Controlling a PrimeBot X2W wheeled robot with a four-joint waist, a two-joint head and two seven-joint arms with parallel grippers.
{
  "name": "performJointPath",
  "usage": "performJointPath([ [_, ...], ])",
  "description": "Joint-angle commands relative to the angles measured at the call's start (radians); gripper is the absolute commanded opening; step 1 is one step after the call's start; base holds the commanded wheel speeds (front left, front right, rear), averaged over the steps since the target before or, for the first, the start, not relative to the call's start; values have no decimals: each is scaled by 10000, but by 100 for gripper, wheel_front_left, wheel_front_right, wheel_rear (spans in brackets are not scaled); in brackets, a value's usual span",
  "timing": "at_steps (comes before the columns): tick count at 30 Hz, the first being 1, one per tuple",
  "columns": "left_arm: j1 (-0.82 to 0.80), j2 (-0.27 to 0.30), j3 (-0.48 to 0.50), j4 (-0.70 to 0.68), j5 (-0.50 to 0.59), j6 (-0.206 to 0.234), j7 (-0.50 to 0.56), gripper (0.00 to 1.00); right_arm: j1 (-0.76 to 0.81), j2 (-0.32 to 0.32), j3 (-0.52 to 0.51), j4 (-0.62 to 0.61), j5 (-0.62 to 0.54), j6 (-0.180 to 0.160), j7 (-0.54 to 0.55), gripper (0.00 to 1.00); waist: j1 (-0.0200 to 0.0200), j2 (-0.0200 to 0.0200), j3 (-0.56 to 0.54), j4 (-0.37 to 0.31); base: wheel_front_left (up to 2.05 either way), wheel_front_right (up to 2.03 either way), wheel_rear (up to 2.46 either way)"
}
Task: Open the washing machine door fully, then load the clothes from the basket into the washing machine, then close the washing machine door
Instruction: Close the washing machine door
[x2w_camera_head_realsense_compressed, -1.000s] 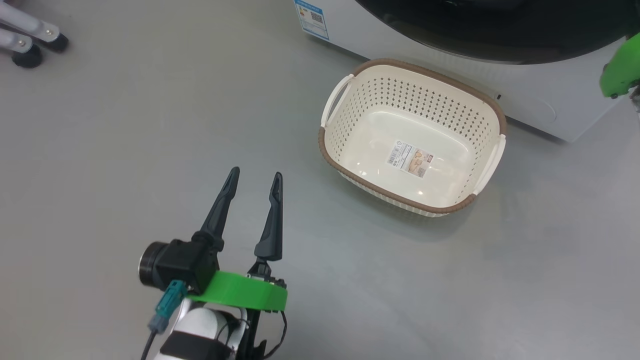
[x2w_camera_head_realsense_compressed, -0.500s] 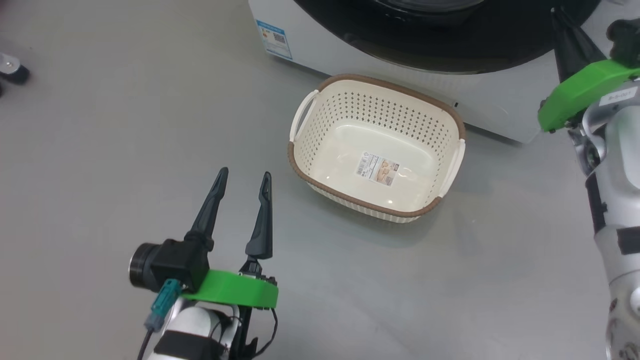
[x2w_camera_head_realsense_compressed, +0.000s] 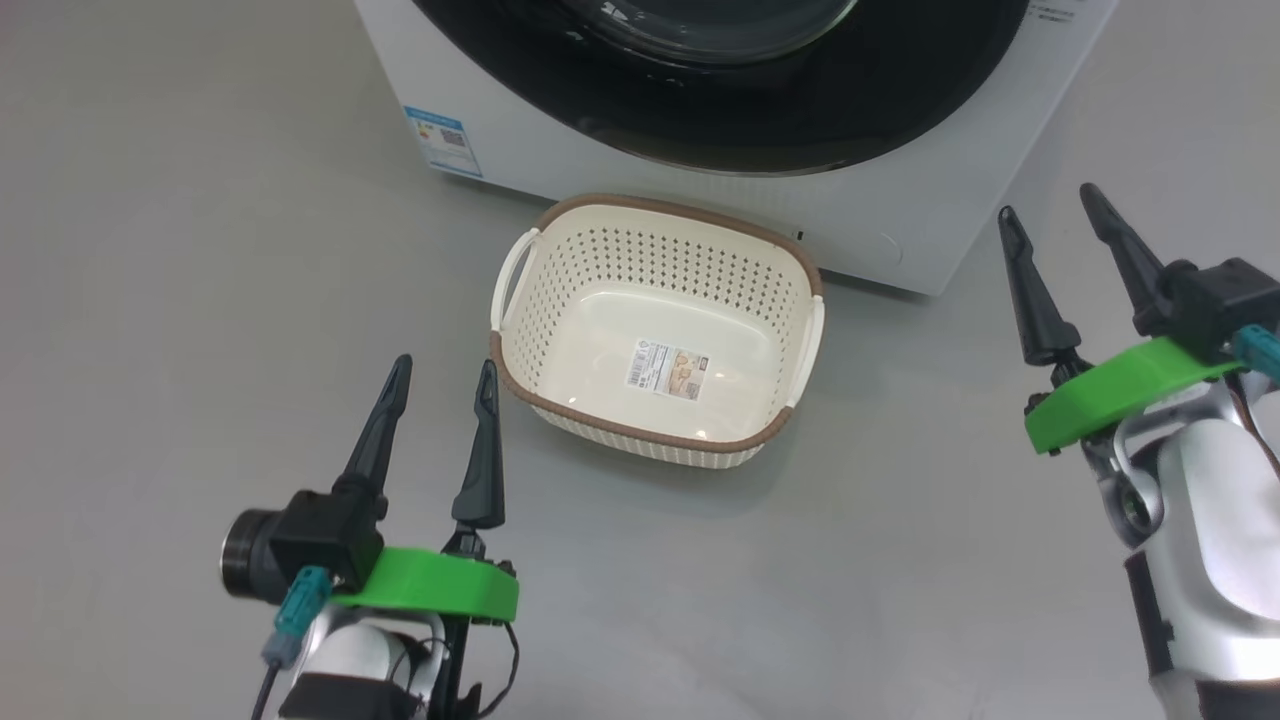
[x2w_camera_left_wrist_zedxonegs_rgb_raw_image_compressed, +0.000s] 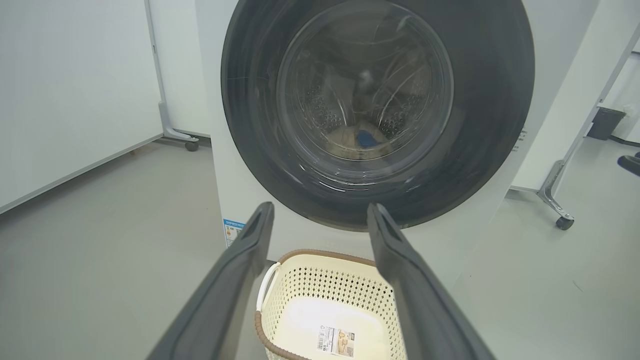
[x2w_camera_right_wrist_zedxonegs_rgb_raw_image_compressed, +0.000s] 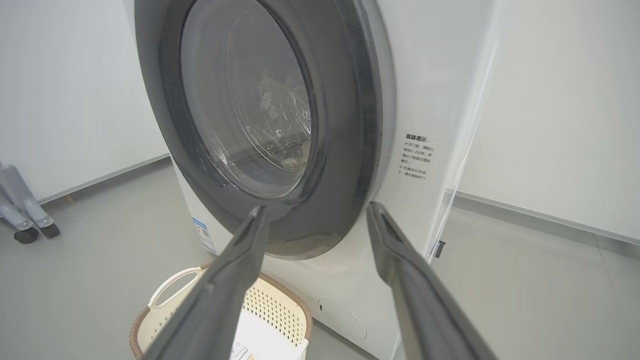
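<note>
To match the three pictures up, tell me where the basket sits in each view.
Head view: basket at centre, on the floor before the washer.
Left wrist view: bottom centre, between the fingers.
Right wrist view: bottom left, partly behind a finger.
Shared landmark: the blue sticker on the washer's front.

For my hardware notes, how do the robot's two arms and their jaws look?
Each arm is silver-white with black bands. The left gripper and right gripper have long dark tapered jaws on a bright green bracket, beside a black camera with a teal connector.
</note>
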Motion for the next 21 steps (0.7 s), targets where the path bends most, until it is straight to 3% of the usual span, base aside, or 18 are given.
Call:
performJointPath([
  [1, -136, 182, 426, -211, 98, -26, -66, 100, 39, 145, 206, -619, 58, -36, -95, 100, 1, -1, -180, -297, 0, 0, 0],
  [21, 352, 539, 573, 296, 86, -97, -43, 100, 3429, 679, -194, -3091, 533, -36, 77, 100, 1, -1, -1327, -1961, 0, 0, 0],
])
